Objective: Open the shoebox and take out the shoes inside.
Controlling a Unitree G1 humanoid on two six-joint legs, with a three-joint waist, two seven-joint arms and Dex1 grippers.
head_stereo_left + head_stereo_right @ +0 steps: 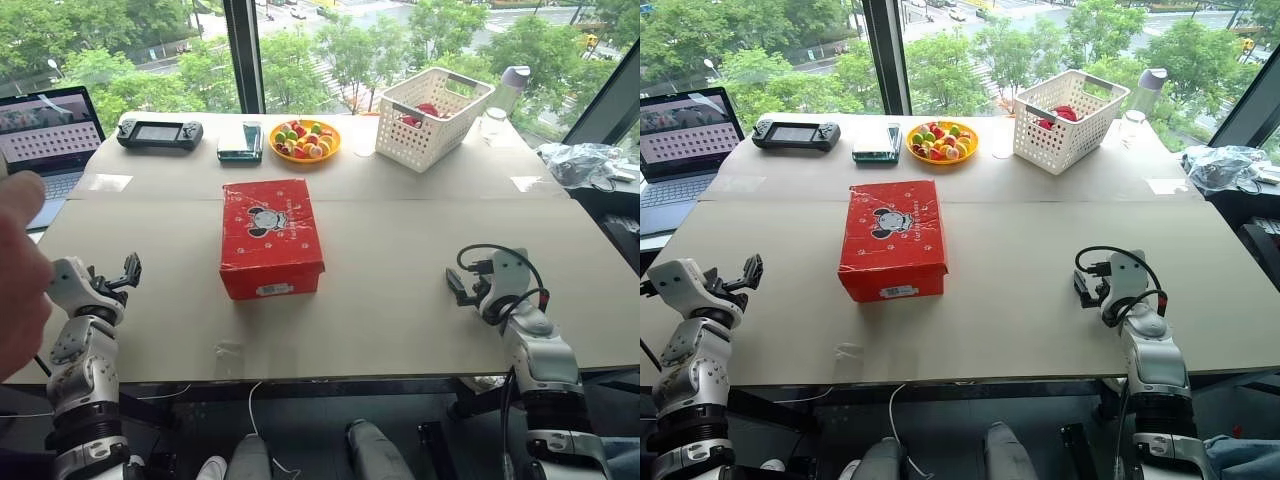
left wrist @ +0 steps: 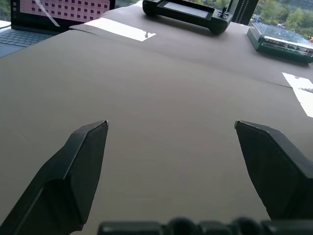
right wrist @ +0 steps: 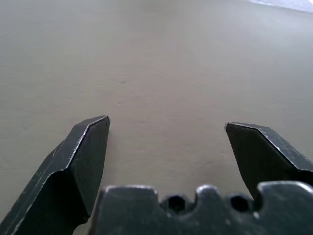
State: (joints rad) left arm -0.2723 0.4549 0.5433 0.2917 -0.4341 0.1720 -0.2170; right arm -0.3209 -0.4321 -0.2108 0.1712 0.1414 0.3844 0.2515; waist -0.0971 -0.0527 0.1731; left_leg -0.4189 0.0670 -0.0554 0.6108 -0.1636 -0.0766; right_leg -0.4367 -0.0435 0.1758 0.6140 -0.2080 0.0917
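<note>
Nearest the robot, at either front corner of the tan surface (image 1: pixel 1040 300), both arms hover with nothing in them: the left pincer (image 2: pixel 171 142) is spread wide above bare board, and the right pincer (image 3: pixel 166 132) is likewise released over bare board. Between them, a little farther in, the shoebox (image 1: pixel 892 240) lies flat with its lid down; the red lid bears a cartoon mouse drawing and small printed marks too fine to read, and the near end carries a white label whose print cannot be made out. Beyond it, along the far edge by the window, sit a black handheld console (image 1: pixel 795 133), a small dark green case (image 1: pixel 877 147), a yellow plate of coloured pieces (image 1: pixel 943 142) and a white lattice basket (image 1: pixel 1065 125). An open laptop (image 1: pixel 685 140) stands at the far left corner.
</note>
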